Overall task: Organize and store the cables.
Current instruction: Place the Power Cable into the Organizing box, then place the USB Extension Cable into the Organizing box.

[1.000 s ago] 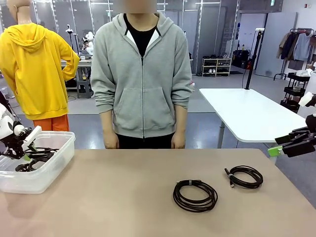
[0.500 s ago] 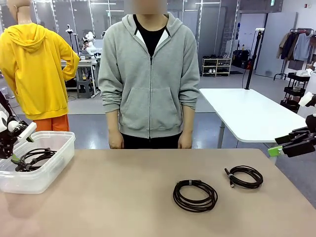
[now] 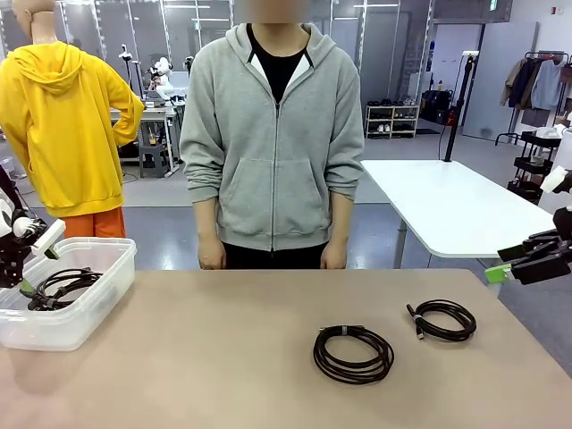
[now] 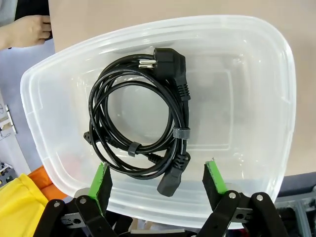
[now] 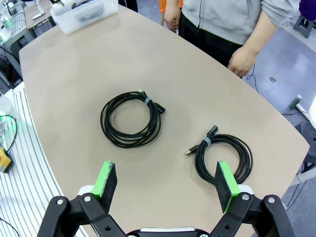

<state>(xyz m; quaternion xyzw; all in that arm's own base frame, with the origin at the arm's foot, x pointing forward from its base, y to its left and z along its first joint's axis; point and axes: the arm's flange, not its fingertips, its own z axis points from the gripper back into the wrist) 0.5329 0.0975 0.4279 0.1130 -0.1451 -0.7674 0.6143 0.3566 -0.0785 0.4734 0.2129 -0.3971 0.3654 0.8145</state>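
Four cables show, each a black tied coil. Two coiled cables lie one on the other in the clear plastic bin [image 4: 256, 98], also seen as the cables [image 3: 61, 284] inside the bin [image 3: 116, 259] at the table's left end. My left gripper [image 4: 158, 180] hovers open just above them, holding nothing; it hangs as the left gripper [image 3: 29, 279] over the bin's near-left side. Two more cables [image 3: 353, 355] [image 3: 442, 319] rest on the table, right of centre. My right gripper [image 3: 505, 264] stays open off the table's right edge, high above those cables [image 5: 131, 118] [image 5: 224, 158].
A person in a grey hoodie [image 3: 273, 134] stands at the far edge, hands [image 5: 244, 59] down by the table rim. The tan table [image 3: 206, 357] is bare between the bin and the two coils. A white table [image 3: 447, 206] stands behind on the right.
My left gripper has barely moved and is still over the bin, with the coils lying inside. The person shifted slightly to the right. The right arm is still.
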